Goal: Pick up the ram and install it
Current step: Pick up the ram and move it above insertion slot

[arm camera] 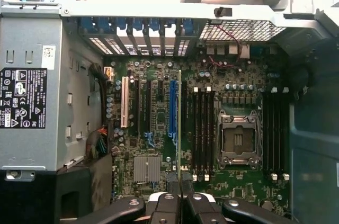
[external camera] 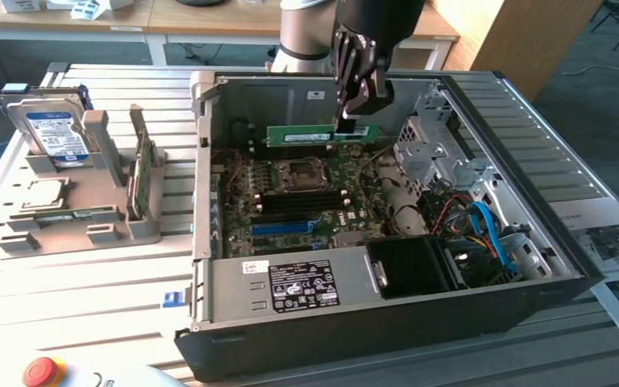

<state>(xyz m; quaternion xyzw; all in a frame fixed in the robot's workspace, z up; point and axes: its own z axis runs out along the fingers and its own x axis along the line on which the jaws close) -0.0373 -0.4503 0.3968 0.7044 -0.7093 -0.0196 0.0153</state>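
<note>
The gripper (external camera: 346,126) is clenched on the ram (external camera: 315,135), pinching it by its upper edge near the end towards the exterior view's right. The ram hangs level, its long side horizontal and its pale label facing the camera, in the air above the motherboard (external camera: 288,201) of an open computer case (external camera: 396,339) that lies on its side. It touches nothing but the claw. Below it sit the CPU socket (external camera: 297,172), black memory slots (external camera: 299,203) and a long blue slot strip (external camera: 286,228).

In the wrist view, the ram (arm camera: 180,128) appears edge-on as 1 thin line running out from between the fingers (arm camera: 168,205), between the blue slot strip (arm camera: 172,110) and a bank of black memory slots (arm camera: 204,131) beside the CPU socket (arm camera: 237,139).

Outside the case, at the exterior view's left, a grey fixture (external camera: 94,226) holds a hard drive (external camera: 57,133) upright.
</note>
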